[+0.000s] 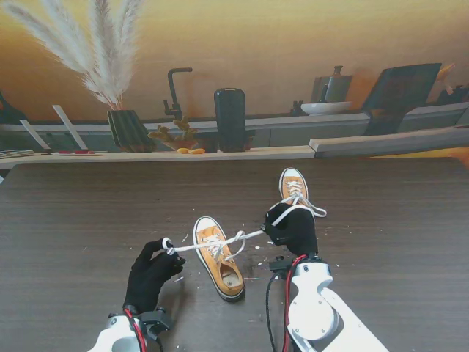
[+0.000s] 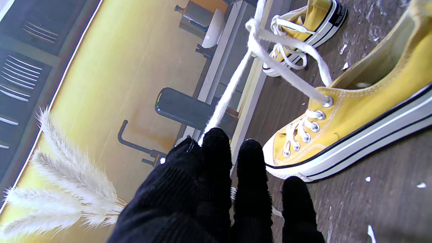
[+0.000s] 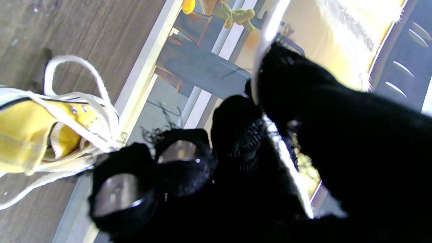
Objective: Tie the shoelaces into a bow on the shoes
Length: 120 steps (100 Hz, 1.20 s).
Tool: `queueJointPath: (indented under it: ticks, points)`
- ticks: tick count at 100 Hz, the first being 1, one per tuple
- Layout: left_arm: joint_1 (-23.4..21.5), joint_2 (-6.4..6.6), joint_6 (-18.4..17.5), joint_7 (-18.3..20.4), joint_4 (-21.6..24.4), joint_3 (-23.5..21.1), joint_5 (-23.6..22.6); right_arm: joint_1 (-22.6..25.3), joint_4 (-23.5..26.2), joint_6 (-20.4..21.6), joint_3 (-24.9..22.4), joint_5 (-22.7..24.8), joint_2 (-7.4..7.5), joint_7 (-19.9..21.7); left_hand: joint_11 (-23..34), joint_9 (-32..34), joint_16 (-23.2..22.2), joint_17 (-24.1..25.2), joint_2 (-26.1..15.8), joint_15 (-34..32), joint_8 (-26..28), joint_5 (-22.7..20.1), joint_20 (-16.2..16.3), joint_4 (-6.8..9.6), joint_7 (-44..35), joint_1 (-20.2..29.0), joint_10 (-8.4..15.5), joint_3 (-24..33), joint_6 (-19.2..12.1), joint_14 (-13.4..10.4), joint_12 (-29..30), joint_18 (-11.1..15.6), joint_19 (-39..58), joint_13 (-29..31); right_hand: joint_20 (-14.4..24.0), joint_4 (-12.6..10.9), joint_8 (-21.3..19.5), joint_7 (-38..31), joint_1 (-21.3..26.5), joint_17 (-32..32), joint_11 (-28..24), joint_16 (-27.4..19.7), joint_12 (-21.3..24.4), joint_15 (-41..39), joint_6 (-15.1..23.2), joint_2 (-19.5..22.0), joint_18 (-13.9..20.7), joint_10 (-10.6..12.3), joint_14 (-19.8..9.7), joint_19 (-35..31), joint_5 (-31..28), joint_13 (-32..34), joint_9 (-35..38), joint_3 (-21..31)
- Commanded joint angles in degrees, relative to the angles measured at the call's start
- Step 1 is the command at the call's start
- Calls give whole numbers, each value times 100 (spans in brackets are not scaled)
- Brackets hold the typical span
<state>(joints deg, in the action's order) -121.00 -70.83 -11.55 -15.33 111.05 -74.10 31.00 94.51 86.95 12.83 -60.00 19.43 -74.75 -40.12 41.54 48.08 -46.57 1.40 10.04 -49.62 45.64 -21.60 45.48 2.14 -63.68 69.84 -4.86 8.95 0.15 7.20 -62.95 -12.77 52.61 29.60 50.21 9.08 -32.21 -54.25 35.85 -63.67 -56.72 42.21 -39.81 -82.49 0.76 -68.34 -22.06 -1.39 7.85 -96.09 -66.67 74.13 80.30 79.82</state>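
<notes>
Seen from the stand: near shoe (image 1: pixel 218 257) lying near the middle of the surface, about midway between its side edges, toe pointing away; second shoe (image 1: pixel 294 187) farther off and to the right, already laced in a loose bow. Lace (image 1: pixel 212 244) drawn taut from the left hand (image 1: pixel 152 275), across the near shoe's eyelets, to the right hand (image 1: pixel 293 229). Both hands low, palms turned inward, arms rising from the near corners. Risk as judged here: pulling harder on both ends could drag or tip the light shoe, with nothing pinning it down.

From the left wrist: left hand (image 2: pixel 216 189) with fingers (image 2: pixel 217 145) part closed on one lace end (image 2: pixel 229 91), which runs straight up to a crossing knot (image 2: pixel 256 37). Grip sits right at the fingertips, so a slip seems likely under more tension, and the knot would slacken. Near shoe (image 2: pixel 354 125) just beside the hand, second shoe (image 2: pixel 303 30) beyond.

From the right wrist: right hand (image 3: pixel 270 152) curled, fingers (image 3: pixel 236 125) closed, a white strand (image 3: pixel 287 158) passing between them, apparently held. Picture blurred; exact hold hard to confirm. Second shoe (image 3: pixel 30 135) close by, its loose loops (image 3: pixel 84 84) near enough to snag on the fingers.
</notes>
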Motion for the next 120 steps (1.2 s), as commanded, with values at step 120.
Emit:
queueJointPath:
  ticks: [120]
  points:
    - [-335, -161, 194, -678, -280, -658, -819, -36, -844, -629, -307, 131, 148, 366, 790, 27, -220, -135, 61, -481, 98, 103, 27, 65, -614, 264, 107, 271, -474, 71, -397, 260, 573, -142, 123, -409, -467, -803, 940, -133, 20, -11, -28, -113, 1321, -26, 109, -34, -127, -211, -642, 55, 263, 1013]
